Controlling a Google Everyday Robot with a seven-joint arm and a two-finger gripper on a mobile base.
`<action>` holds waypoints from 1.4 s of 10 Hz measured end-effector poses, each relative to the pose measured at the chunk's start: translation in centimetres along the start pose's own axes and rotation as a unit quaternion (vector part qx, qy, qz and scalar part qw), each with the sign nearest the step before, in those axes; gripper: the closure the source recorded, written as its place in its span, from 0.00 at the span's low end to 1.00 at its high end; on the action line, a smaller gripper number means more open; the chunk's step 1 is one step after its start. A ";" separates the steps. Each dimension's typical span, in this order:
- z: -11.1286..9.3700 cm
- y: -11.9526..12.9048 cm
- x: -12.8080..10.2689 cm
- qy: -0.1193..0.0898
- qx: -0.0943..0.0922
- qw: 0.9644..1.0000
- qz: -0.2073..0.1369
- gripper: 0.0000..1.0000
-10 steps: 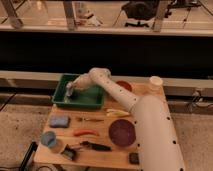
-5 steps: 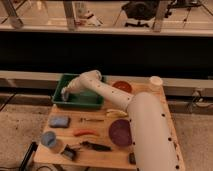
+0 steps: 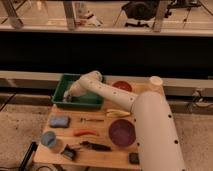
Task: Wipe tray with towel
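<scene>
A green tray (image 3: 62, 84) sits at the back left of the wooden table (image 3: 100, 150). My white arm (image 3: 115, 95) reaches from the right into the tray. My gripper (image 3: 70, 96) is low inside the tray near its front left part, over a pale towel (image 3: 74, 91) that I can barely make out beneath it. The arm hides most of the tray's right half.
On the table: a blue sponge (image 3: 59, 121), a blue cup (image 3: 48, 139), a red-handled tool (image 3: 85, 133), a dark tool (image 3: 95, 146), a purple plate (image 3: 122, 132), a banana (image 3: 116, 113), a red bowl (image 3: 122, 86), a white cup (image 3: 156, 82).
My gripper has moved a little forward inside the tray, staying in its left part. The arm has stretched out further.
</scene>
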State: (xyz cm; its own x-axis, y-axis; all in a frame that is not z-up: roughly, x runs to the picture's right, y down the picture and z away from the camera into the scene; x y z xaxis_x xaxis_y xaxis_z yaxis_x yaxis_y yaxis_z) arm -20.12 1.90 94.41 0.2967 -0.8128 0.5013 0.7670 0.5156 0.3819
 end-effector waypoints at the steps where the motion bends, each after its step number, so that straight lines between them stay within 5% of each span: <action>1: -1.2 1.3 0.2 0.008 -0.005 1.000 0.009 0.95; 8: -8.0 8.6 2.1 0.080 -0.051 0.993 0.075 0.95; 11: -8.2 9.3 2.9 0.103 -0.070 0.989 0.078 0.95; 14: -7.1 8.4 6.1 0.127 -0.079 0.987 0.067 0.95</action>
State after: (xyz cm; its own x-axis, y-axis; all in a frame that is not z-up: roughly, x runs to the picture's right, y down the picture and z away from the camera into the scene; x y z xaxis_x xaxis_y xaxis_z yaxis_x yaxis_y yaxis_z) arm -7.84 -0.66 95.19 0.5184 -0.7926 0.3209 0.7844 0.5903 0.1906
